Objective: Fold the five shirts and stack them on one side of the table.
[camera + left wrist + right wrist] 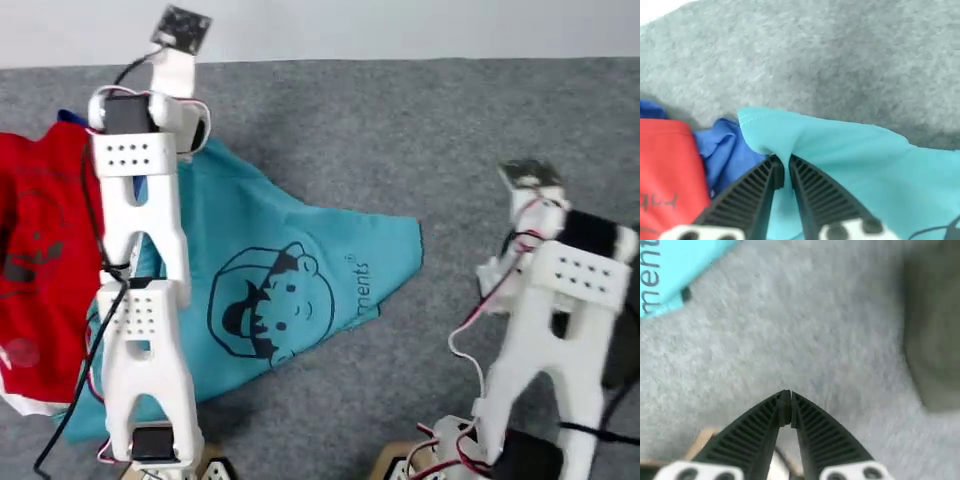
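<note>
A teal shirt [290, 290] with a cartoon face print lies spread over the grey table [450, 120], partly folded. My left gripper [785, 167] is shut on a pinch of the teal shirt [850, 165] near its far left corner, where the left arm [140, 230] stretches over the cloth. A red shirt [40, 250] lies at the left edge, with a blue shirt [725, 150] tucked between it and the teal one. My right gripper [786, 410] is shut with nothing in it, above bare table to the right of the teal shirt's edge [675, 270].
The right arm [560, 320] stands at the right side of the table. A dark olive shape [935, 325] lies close beside the right gripper. Bare grey table stretches between the teal shirt and the right arm, and along the far edge.
</note>
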Available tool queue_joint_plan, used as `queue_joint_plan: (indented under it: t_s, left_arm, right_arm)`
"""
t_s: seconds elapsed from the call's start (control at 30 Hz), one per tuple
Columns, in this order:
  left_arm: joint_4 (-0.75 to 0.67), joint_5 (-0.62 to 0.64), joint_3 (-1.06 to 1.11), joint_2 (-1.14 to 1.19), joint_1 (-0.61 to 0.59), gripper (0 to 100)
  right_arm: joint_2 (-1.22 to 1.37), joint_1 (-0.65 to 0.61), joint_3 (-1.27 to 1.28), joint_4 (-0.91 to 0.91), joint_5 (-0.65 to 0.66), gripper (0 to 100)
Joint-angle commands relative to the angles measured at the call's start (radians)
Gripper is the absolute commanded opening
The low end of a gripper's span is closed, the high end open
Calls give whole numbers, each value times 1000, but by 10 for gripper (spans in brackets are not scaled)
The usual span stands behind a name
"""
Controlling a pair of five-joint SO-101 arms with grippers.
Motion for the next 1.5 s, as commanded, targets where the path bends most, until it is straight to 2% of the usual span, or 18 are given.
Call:
queue_joint_plan:
  t_s: [0.0, 0.2, 0.3, 0.53, 0.73, 0.97, 1.17, 1.47]
  left_arm:
    - [21, 12, 65, -101, -28, 2]
    - [18, 8, 274, -132, -48, 2]
    - [18, 6, 326, -127, -52, 2]
    - [17, 5, 364, -124, -52, 2]
    - [15, 3, 364, -124, -52, 2]
    - [3, 3, 364, -124, -54, 2]
    - [3, 3, 364, -124, -54, 2]
    - [3, 3, 361, -115, -51, 2]
  right_arm:
    - [61, -97, -61, -85, 0, 12]
    - [259, -206, -121, -208, 0, 22]
    - [360, -237, -230, -228, -8, 69]
    - [627, -294, -532, -228, -115, 207]
    - [860, -361, -749, -226, -135, 214]
    - [1064, -378, -934, -225, -135, 214]
    - [1098, -378, -1023, -77, -201, 214]
    - [1101, -406, -1071, 114, -206, 214]
